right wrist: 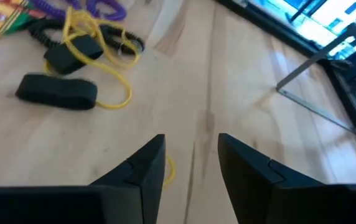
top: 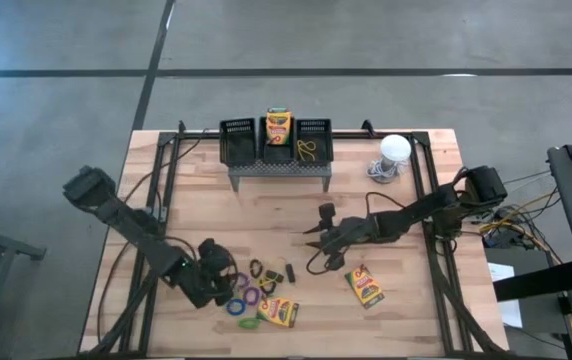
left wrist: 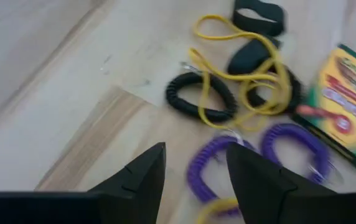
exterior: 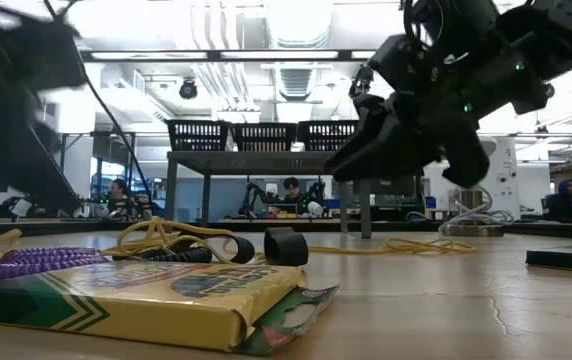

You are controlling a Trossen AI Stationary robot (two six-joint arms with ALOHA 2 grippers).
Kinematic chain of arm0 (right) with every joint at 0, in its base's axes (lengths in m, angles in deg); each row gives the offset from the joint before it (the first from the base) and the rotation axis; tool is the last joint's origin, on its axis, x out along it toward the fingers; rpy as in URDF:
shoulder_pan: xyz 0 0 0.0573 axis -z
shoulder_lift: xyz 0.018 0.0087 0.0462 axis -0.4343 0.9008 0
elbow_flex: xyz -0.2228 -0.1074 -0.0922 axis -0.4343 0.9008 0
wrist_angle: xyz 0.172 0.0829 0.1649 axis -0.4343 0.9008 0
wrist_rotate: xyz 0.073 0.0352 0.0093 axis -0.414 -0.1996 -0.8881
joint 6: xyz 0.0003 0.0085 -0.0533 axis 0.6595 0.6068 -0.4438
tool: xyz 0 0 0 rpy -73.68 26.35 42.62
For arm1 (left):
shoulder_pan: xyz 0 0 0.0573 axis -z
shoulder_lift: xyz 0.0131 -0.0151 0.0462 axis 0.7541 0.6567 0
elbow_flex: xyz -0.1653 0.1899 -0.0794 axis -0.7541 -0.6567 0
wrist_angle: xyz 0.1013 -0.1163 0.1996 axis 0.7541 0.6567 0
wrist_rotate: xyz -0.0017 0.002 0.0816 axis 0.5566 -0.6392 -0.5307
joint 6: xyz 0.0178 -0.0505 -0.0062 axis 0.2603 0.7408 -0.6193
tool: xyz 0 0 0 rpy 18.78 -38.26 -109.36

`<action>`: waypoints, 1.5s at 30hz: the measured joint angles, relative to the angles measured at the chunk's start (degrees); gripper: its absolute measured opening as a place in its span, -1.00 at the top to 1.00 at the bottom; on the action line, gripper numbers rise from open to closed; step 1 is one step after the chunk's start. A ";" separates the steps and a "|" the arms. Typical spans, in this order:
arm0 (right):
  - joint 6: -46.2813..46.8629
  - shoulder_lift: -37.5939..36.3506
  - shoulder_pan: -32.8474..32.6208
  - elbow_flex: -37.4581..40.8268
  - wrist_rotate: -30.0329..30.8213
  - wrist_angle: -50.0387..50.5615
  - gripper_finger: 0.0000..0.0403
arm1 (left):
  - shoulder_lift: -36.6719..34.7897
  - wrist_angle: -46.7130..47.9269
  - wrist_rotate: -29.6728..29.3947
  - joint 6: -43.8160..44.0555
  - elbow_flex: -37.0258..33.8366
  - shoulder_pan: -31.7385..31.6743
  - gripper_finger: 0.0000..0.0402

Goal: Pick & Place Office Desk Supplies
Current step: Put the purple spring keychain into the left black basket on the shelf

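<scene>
Three black mesh bins [top: 276, 142] sit on a grey stand at the far edge. The middle bin holds a crayon box [top: 278, 125] and the right one a yellow loop [top: 308, 150]. A heap of purple loops [left wrist: 290, 146], black loops [left wrist: 200, 99] and a yellow cord [left wrist: 240, 59] lies near the front, by a crayon box [top: 278, 312]. A second crayon box [top: 364, 285] lies to the right. My left gripper [left wrist: 196, 180] is open just above a purple loop [left wrist: 212, 165]. My right gripper [right wrist: 190, 162] hangs open over bare wood at mid-table.
A white round-topped object [top: 394, 150] stands at the far right by cables. Black flat pieces [right wrist: 56, 90] lie among the loops. Bare wood [top: 266, 215] stretches between the stand and the heap. People sit in the room behind the table.
</scene>
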 joint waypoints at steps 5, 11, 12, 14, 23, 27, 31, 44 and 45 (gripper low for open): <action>1.85 -1.89 0.00 0.52 0.43 0.02 0.34 | 0.10 -14.92 2.32 -4.90 -7.24 -1.57 0.13; 2.49 -2.93 0.00 1.56 0.43 0.31 0.37 | 0.28 -23.49 3.52 -12.78 -9.96 -1.59 0.17; 2.61 -2.92 0.00 1.58 0.43 0.03 0.38 | 0.54 -23.29 3.74 -13.50 -9.96 -1.58 0.19; 2.71 -2.97 0.00 1.83 0.40 0.05 0.38 | 1.88 -23.22 3.90 -14.38 -9.96 -1.62 0.23; 4.48 -2.97 0.00 2.13 0.38 0.05 0.36 | 5.69 -23.49 4.70 -15.50 -9.63 -2.01 0.44; 5.33 -2.93 0.00 2.15 0.36 0.10 0.37 | 5.40 -23.19 4.80 -17.56 -9.64 -2.17 0.77; 5.32 -2.93 0.00 2.17 0.34 0.17 0.40 | 4.50 -19.98 5.72 -21.27 -6.19 -2.76 0.92; 0.52 -2.93 0.00 2.19 0.61 0.28 0.39 | -2.87 29.87 -17.67 -29.00 24.38 -3.88 0.89; -0.47 -2.93 0.03 2.19 0.66 0.18 0.40 | -3.33 31.97 -21.66 -28.28 25.30 -4.55 0.89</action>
